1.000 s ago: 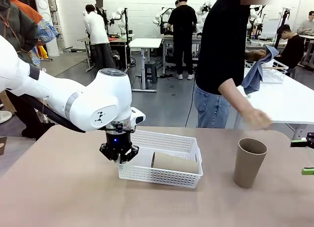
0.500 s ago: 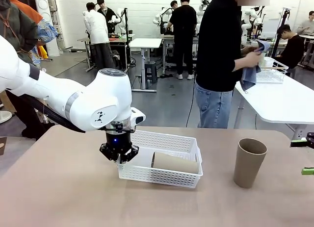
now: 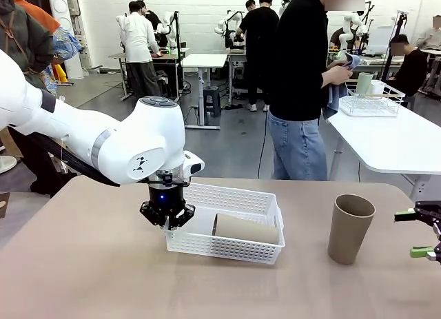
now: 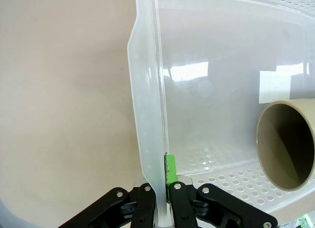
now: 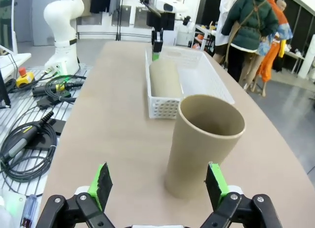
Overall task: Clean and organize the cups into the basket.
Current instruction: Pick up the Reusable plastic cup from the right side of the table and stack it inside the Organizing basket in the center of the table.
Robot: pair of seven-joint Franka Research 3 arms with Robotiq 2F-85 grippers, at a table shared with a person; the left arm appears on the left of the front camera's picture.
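Right gripper [image 5: 158,184] is spread wide, and the upright tan cup [image 5: 204,144] stands just left of it, lined up with the gap, axis vertical, right of the basket [image 3: 227,247]. Left gripper [image 3: 167,215] is pinched on the basket's left wall; 1 other cup [image 3: 246,229] lies inside.

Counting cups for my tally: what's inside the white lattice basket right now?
One tan-brown tapered tumbler lies on its side inside the white lattice plastic basket. The floor beneath it is covered.
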